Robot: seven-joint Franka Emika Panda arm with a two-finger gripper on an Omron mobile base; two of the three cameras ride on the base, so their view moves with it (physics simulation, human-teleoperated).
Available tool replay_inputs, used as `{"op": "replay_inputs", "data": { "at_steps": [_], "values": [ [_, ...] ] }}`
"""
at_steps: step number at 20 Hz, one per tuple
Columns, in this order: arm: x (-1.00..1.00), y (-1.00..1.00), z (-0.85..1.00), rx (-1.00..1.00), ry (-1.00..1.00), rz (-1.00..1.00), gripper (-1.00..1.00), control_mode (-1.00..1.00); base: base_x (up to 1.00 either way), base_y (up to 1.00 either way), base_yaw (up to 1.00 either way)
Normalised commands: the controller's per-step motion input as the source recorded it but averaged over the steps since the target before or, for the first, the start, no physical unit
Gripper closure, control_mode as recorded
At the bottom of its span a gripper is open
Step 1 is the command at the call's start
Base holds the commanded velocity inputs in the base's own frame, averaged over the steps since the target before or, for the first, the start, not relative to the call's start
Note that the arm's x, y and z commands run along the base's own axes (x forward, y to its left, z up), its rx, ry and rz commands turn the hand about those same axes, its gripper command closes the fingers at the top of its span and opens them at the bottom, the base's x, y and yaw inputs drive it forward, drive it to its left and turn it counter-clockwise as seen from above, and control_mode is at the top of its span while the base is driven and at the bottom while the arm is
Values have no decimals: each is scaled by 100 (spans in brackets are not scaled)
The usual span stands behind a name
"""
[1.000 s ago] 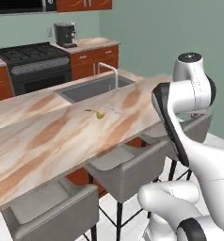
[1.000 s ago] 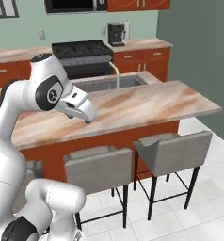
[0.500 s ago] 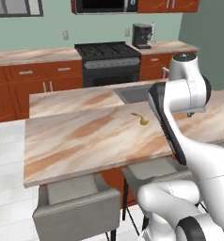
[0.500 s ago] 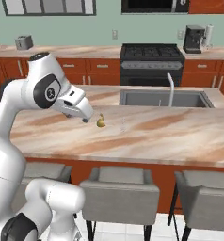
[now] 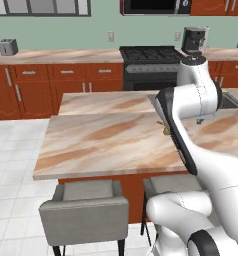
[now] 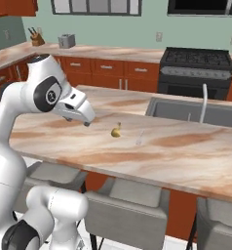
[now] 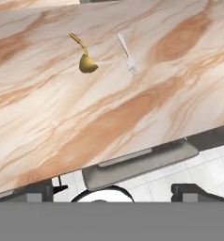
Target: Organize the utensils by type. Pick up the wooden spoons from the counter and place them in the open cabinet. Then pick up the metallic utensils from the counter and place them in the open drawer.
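Looking at how things lie, you're basically at the start: a spoon [image 7: 87, 62] and the fork [image 7: 127, 56] both sit on the counter [image 6: 152, 156], just beside each other, spoon to the left of the fork as the hand camera sees it, bowl end toward the near edge. From the right base camera the spoon [image 6: 116, 131] is roughly mid-counter, with the pale fork [image 6: 139, 138] a bit to its right, between you and the sink [image 6: 186, 113]. Nothing's been put away that I can see, and I only make out one wooden spoon, so I can't tell where the second one is. Your hand [image 6: 84, 115] is up off the counter, well apart from both utensils, jaws spread wide and holding nothing. Around it: grey stools [image 6: 125, 212] tucked under the near edge, a faucet [image 6: 203, 101] at the sink, the black stove [image 6: 202, 63] and a toaster [image 6: 66, 41] on the back wall. Nothing on the marble blocks your path to the spoon; I'd guess the faucet only matters if you swing wide. No open cabinet or drawer in sight, so you'll likely need to drive to find them.
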Motion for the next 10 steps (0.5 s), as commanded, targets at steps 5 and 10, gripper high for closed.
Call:
{"op": "replay_inputs", "data": {
  "at_steps": [5, 10],
  "values": [
    [0, 0, 0, 0, 0, 0, -100, 100, 38, -28, 13],
    [37, -25, -11, 3, 16, 3, -100, -100, 19, -14, 3]
  ]
}}
